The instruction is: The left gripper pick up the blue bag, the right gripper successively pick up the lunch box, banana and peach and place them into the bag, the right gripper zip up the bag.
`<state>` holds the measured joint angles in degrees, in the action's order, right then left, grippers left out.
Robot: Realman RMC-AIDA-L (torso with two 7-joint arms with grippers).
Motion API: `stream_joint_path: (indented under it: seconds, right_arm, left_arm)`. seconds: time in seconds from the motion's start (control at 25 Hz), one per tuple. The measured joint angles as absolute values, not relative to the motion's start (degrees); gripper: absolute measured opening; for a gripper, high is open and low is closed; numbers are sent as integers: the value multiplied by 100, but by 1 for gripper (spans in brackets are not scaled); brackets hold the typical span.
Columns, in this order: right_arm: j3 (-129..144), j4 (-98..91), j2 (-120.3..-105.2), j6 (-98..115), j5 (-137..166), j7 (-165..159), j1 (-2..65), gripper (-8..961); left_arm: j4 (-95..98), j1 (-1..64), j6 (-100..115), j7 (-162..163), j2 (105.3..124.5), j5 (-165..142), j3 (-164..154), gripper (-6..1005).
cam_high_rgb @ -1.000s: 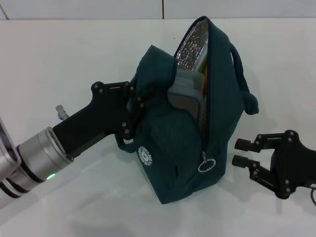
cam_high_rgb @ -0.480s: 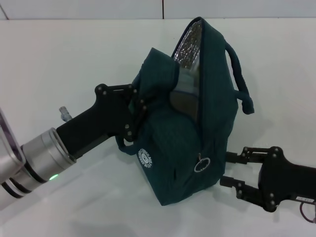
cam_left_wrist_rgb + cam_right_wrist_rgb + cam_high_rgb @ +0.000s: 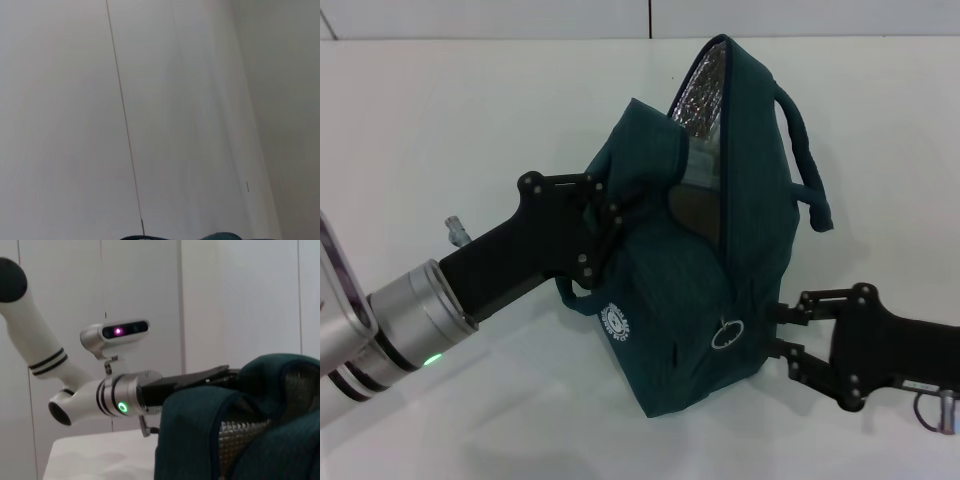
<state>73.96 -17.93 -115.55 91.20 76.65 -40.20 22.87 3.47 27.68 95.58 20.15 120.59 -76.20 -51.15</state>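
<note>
Two hands flank the blue bag (image 3: 720, 260), which stands upright on the white tabletop (image 3: 470, 120) with its top still gaping. The left hand (image 3: 605, 225) is pressed into the bag's near-left side and pinches a fold of the fabric there, holding the bag up. The silver lining (image 3: 700, 90) shows inside the open mouth, and a dark box-like shape, probably the lunch box (image 3: 698, 205), sits just below it within the bag. The zipper runs down the bag's front edge, and its ring pull (image 3: 726, 333) hangs low on that edge. The right hand (image 3: 782, 330) sits at the bag's lower right corner, its fingers spread, one above the other, their tips touching the fabric beside the ring pull. A carry handle (image 3: 805, 160) arches off the bag's right side.
</note>
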Motion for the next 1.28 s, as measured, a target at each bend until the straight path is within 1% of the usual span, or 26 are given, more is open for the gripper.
stream_joint_path:
  seconds: [0.52,0.76,1.16,1.28]
  right_arm:
    - [8065,-1781,-11619,8642,7642,-4393,2664,278]
    - [8321,-1840,-11618,8696,7634,-4451,2679,364]
    - [8302,-1846,-11618,8669,7452,-4425,2670,266]
    - [8299,-1846,-11618,8660,7416,-4397,2663,153]
  left_arm:
    - [343,2769,9584,2012,12068,-7621,-5115,39]
    - [343,2780,9585,2012,12068,-7619,-5115,38]
    - [343,2822,9556,2012,12068,-7619,-5115,53]
    - [343,2822,9554,2012,12068,-7620,-5115,59]
